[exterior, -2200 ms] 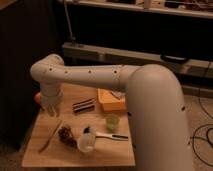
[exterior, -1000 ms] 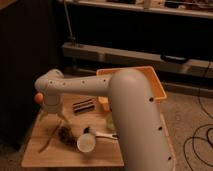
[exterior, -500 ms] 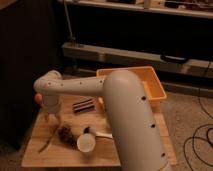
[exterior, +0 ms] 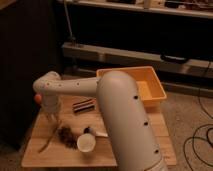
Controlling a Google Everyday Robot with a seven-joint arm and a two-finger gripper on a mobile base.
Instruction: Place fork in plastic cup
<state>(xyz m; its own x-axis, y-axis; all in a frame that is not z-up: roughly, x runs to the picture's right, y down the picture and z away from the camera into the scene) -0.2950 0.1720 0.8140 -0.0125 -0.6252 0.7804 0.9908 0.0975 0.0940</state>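
The fork (exterior: 50, 137) is a thin tan stick lying slantwise on the left part of the wooden table (exterior: 40, 127). My gripper (exterior: 52, 118) hangs down from the white wrist just above the fork's upper end, at the table's left side. The plastic cup is hidden behind my thick white arm (exterior: 125, 120), which crosses the table from the lower right.
A white cup (exterior: 86, 142) stands upright near the front edge, beside a brown clump (exterior: 66, 135). A white utensil (exterior: 99, 133) pokes out by the arm. A dark striped block (exterior: 83, 105) and an orange bin (exterior: 145, 87) sit farther back. An orange round thing (exterior: 37, 98) is at the far left.
My arm has moved lower and now covers the green cup. The gripper has come down over the left of the table, close to the fork's upper end.
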